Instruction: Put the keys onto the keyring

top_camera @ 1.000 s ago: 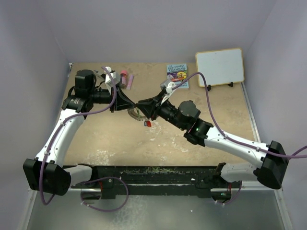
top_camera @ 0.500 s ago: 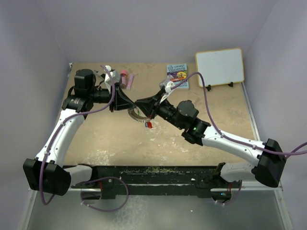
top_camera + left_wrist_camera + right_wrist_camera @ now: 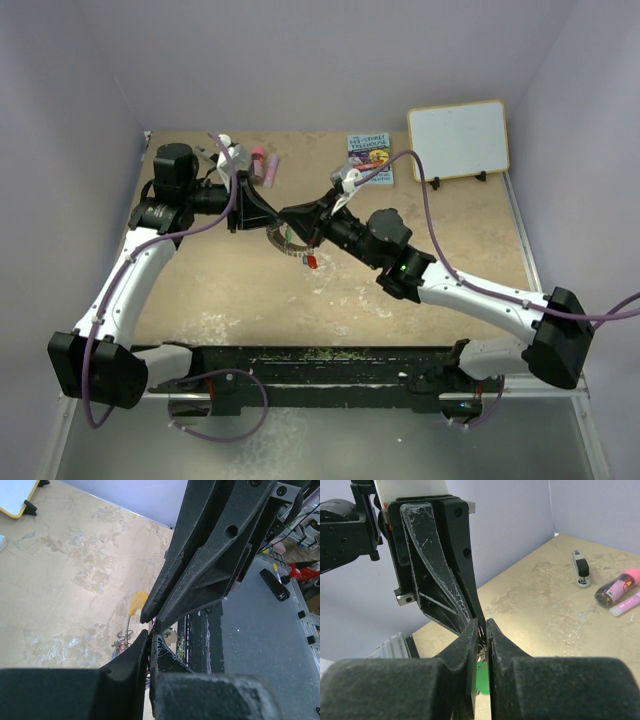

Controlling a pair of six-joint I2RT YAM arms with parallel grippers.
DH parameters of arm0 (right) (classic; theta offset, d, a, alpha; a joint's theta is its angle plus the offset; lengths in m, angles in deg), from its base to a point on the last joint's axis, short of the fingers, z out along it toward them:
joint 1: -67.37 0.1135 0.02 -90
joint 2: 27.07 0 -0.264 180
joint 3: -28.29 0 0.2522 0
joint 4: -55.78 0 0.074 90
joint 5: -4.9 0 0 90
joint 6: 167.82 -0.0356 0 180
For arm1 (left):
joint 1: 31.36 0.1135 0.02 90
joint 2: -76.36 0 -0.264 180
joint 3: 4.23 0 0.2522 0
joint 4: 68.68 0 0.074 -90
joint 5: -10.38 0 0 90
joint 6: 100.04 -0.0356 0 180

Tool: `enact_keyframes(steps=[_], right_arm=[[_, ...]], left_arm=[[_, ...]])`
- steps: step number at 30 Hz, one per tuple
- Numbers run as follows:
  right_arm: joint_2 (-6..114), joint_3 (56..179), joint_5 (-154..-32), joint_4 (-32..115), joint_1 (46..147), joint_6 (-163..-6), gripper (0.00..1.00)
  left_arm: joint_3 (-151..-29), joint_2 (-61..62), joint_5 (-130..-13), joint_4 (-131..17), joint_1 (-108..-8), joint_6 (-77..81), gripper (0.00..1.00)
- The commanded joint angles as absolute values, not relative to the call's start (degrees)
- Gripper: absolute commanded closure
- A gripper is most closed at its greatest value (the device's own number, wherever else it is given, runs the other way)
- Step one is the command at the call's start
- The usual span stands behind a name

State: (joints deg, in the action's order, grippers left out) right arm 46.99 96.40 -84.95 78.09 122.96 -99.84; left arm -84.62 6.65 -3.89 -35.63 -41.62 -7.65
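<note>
My two grippers meet tip to tip above the table's middle. My left gripper [image 3: 268, 213] [image 3: 149, 636] is shut on the thin wire of the keyring [image 3: 281, 243]; a yellow key's head and the silver loop hang beyond its tips. My right gripper [image 3: 296, 221] [image 3: 483, 630] is shut on the small ring of the green key [image 3: 481, 681], pressed against the left fingertips. The red key [image 3: 311, 261] dangles below the ring. A bluish tag [image 3: 115, 653] shows beside small rings under the loop. The contact point itself is hidden by the fingers.
A black-and-silver tool [image 3: 580, 568] and a pink-and-maroon tube [image 3: 618, 586] lie at the back left [image 3: 262, 164]. A booklet [image 3: 370, 157] and a whiteboard [image 3: 458, 138] sit at the back right. Purple cables loop over both arms.
My right arm has shifted slightly left, pushing its gripper closer onto the left gripper's tips. The red key has swung a little with it. The left arm has barely moved.
</note>
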Motion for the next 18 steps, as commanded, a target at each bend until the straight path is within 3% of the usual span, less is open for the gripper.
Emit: enact_keyframes(steps=[1,5,8,18], right_arm=[[47.71,99.17,-86.41,80.65,123.18,-100.21,0.9],[47.72,99.14,-86.37,80.7,123.18,-100.33,0.91],[47.81,99.27,-86.5,80.63,123.18,-100.44,1.0],[48.25,104.61,-82.06,69.19,123.18,-104.54,1.0]], left_arm=[[-84.88,8.6,-1.05,-39.69,-41.77,-5.76,0.96],[-84.84,8.67,-1.04,-40.73,-41.81,-4.76,0.96],[-84.84,8.69,-1.17,-41.62,-41.82,-3.92,0.96],[-85.29,8.36,-2.13,-42.05,-41.79,-2.42,0.95]])
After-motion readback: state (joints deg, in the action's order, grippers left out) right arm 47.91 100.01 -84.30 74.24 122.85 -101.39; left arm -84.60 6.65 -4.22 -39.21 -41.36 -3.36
